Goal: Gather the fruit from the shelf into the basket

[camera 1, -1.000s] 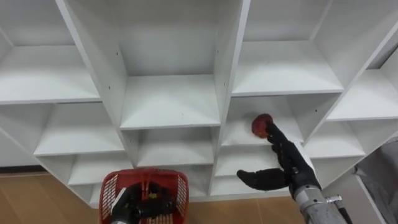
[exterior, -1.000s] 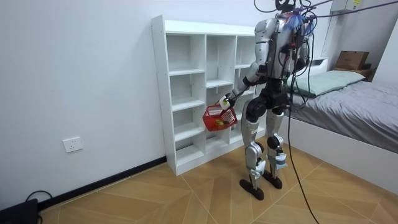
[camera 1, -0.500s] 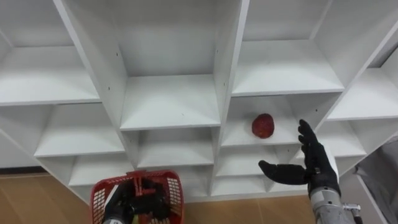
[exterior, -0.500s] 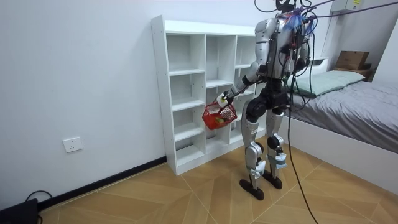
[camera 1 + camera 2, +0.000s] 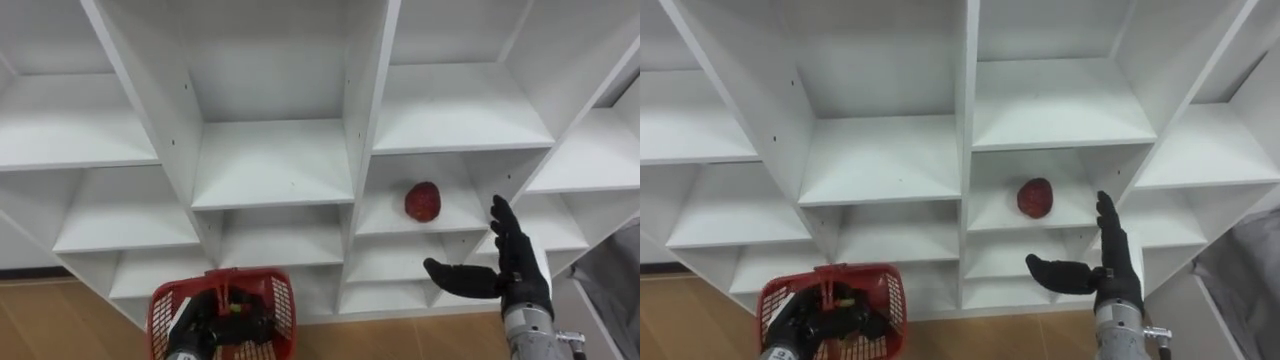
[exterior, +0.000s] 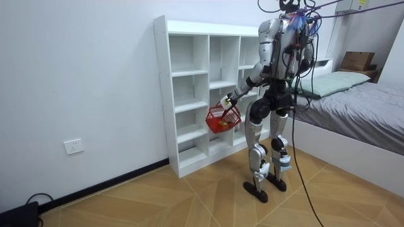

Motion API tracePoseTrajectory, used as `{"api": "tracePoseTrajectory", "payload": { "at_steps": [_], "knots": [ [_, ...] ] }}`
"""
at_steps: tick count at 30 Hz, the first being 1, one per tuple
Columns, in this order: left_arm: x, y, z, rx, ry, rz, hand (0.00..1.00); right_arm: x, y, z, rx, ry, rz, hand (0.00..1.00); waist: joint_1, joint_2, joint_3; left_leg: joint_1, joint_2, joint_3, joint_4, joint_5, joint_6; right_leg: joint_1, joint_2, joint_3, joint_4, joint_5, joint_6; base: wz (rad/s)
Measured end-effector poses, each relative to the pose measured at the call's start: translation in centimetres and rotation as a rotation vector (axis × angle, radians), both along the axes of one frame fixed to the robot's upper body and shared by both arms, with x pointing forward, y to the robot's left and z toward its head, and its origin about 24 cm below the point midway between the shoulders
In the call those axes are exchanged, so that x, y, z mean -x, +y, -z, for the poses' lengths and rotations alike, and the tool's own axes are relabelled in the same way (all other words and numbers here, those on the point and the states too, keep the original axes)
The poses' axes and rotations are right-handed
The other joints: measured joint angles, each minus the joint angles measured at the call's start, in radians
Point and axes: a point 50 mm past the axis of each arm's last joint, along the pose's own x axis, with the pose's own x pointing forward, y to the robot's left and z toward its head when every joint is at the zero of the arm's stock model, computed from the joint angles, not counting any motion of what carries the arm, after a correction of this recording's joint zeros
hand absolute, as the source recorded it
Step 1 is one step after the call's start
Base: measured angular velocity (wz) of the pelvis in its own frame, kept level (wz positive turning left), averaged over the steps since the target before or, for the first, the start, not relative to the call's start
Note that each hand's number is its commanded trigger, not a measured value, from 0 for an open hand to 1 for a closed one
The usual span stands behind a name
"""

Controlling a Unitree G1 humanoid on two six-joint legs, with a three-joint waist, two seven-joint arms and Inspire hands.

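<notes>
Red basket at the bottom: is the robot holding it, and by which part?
Yes: the left hand grips the red basket by its top handle. The right hand is open and empty, near the red fruit.

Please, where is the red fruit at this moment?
In the left eye view the red fruit lies on a shelf of the closet, just above and left of the open right hand, apart from it.
</notes>
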Motion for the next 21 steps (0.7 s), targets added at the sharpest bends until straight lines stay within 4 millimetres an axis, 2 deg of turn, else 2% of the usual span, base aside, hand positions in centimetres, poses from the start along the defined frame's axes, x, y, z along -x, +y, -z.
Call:
{"api": "tracePoseTrajectory", "payload": {
  "at_steps": [3, 7, 12, 18, 21],
  "knots": [
    [0.3, 0.0, 0.3, -0.017, 0.02, 0.016, 1.0, 0.0, 0.0, 0.0, 0.001, 0.002, 0.001, 0.0, 0.0, 0.005, 0.0013, -0.005, 0.0, -0.001, 0.002, 0.0, 0.0, -0.004, 0.0, -0.002, 0.001, 0.0, 0.0, 0.0],
    [0.4, -0.1, 0.3, -0.019, 0.026, 0.021, 1.0, -0.1, 0.1, 0.0, -0.001, -0.001, 0.001, 0.0, 0.004, 0.01, -0.0016, -0.01, 0.0, -0.003, 0.004, 0.0, 0.0, -0.005, -0.001, -0.005, 0.002, 0.0, 0.0, 0.0],
    [0.4, -0.1, 0.4, -0.018, 0.031, 0.018, 1.0, -0.9, 0.3, -0.2, -0.001, -0.016, -0.008, 0.0, 0.008, 0.012, -0.0017, -0.024, 0.0, -0.009, 0.014, 0.0, 0.0, -0.008, -0.001, -0.006, 0.005, 0.0, -0.001, 0.03],
    [0.3, 0.1, 0.4, -0.023, 0.027, 0.02, 1.0, -2.7, 0.2, -0.2, 0.014, -0.022, -0.015, 0.0, 0.012, 0.004, 0.0009, -0.04, 0.001, -0.006, 0.018, 0.0, 0.0, -0.024, -0.001, -0.009, 0.009, 0.0, -0.001, 0.01],
    [0.1, 0.1, 0.3, -0.025, 0.022, 0.022, 1.0, -3.4, 0.2, -0.4, 0.017, -0.037, -0.011, 0.0, 0.013, -0.009, 0.005, -0.068, 0.001, -0.013, 0.031, 0.0, 0.0, -0.047, -0.004, -0.023, 0.018, 0.0, -0.002, 0.08]
  ]
}}
